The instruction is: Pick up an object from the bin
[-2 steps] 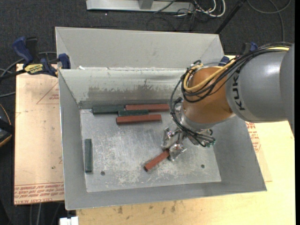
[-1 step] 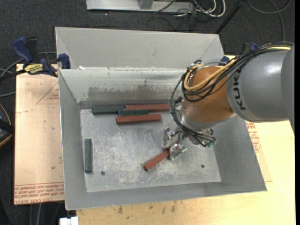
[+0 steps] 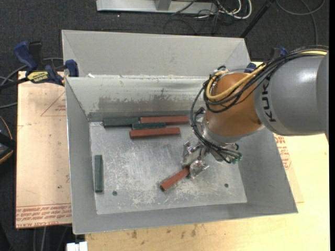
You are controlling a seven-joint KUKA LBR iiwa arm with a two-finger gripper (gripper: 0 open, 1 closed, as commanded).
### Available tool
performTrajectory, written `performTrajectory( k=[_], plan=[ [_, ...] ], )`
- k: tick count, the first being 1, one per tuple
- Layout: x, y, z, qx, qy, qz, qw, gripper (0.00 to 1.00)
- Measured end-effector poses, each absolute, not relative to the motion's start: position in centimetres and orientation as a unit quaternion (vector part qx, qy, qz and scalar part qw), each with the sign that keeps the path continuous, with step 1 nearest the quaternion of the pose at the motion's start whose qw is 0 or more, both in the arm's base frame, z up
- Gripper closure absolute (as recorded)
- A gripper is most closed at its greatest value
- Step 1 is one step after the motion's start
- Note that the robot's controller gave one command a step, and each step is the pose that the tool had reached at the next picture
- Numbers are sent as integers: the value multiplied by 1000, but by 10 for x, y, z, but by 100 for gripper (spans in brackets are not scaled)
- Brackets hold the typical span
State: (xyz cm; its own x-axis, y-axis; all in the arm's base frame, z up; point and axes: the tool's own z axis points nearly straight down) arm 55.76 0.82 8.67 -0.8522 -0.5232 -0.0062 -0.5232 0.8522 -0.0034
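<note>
Down near the floor of the bin, right of its middle: the gripper, below an orange wrist cover looped with cables, at the end of the grey arm reaching in from the right. Sits right at the upper right end of a short brown bar. Touching it or just above it: hard to say. Open or closed on that end: cannot tell, with the metal parts bunched together over the bar's tip.

As for the short brown bar itself: flat on the floor, slanted, lower end toward the front left, upper end tucked under the gripper. Lies in the front half of the bin, a little right of centre, apart from the other bars.

Toward the back wall, well apart from the gripper: a long brown bar lying crosswise, and just behind it a second brown bar, close to parallel. Left of that second one, meeting its end: a long green bar, along the foot of the back wall. Far left, alone, running front to back: a short green bar.
</note>
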Motion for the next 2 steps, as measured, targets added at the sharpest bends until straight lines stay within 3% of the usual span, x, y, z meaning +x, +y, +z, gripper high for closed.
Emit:
performTrajectory(
  k=[2],
  plan=[
    [557,9,103,-271,962,0,1,100]
  ],
)
